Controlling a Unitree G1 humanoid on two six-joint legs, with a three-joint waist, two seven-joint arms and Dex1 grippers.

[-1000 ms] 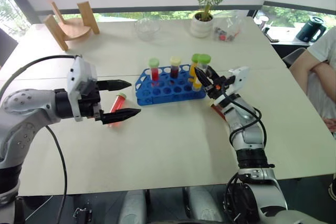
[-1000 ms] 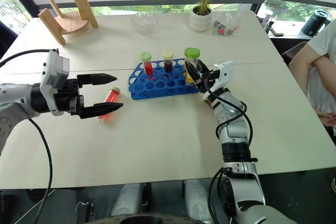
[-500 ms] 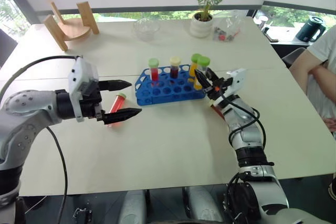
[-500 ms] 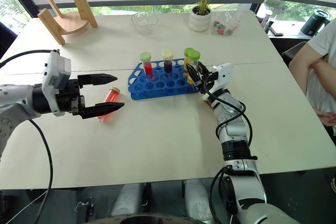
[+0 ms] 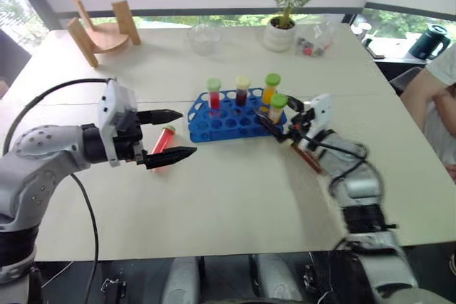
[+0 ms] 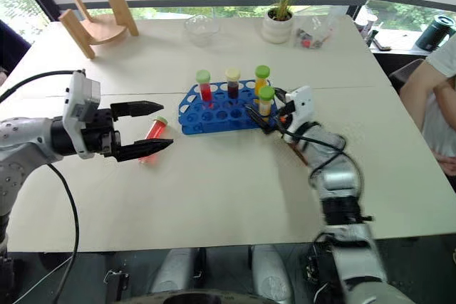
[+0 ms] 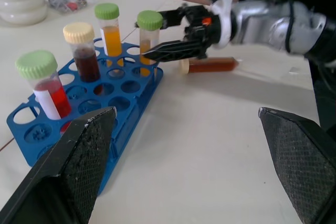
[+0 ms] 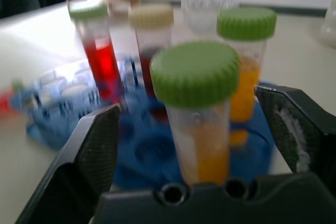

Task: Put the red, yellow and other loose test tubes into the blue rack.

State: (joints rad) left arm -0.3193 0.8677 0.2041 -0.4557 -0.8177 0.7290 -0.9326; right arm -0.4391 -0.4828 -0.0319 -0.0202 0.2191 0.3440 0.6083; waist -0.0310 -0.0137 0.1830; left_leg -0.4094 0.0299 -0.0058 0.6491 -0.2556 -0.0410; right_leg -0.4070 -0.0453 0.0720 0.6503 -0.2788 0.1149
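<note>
Left eye view: blue rack [image 5: 235,113] sits mid-worktop [image 5: 228,197], roughly centred betw. the side edges. Four capped tubes stand upright in it: red liquid w/ green cap [image 5: 214,95], dark red-brown w/ cream cap [image 5: 242,92], orange-yellow w/ green cap [image 5: 270,88], and a yellow tube w/ green cap [image 5: 278,107] at the rack's right end, nearest the right claw.

Right claw [image 5: 277,124]: released. Fingers spread apart, one each side of the yellow tube at the rack's right end; right wrist view confirms the tube [image 8: 199,119] stands betw. the two fingers w/ clear gaps both sides, not gripped. Arm blurred.

Left claw [image 5: 171,134]: released, fingers wide apart, holding nothing. It hovers over the worktop left of the rack. A loose red tube w/ green cap [image 5: 163,146] lies on its side on the worktop betw. the claw's fingers as seen from above; contact w/ the claw cannot be told.

Left wrist view: another loose tube, red-brown liquid w/ cream cap [image 7: 207,65], lies flat on the worktop just beyond the rack's right end, under the right arm.

Far edge of worktop: wooden stand [image 5: 103,30] at far-left corner, glass bowl [image 5: 204,36], potted plant [image 5: 283,26]. A person's arm [image 5: 431,94] shows past the right edge.
</note>
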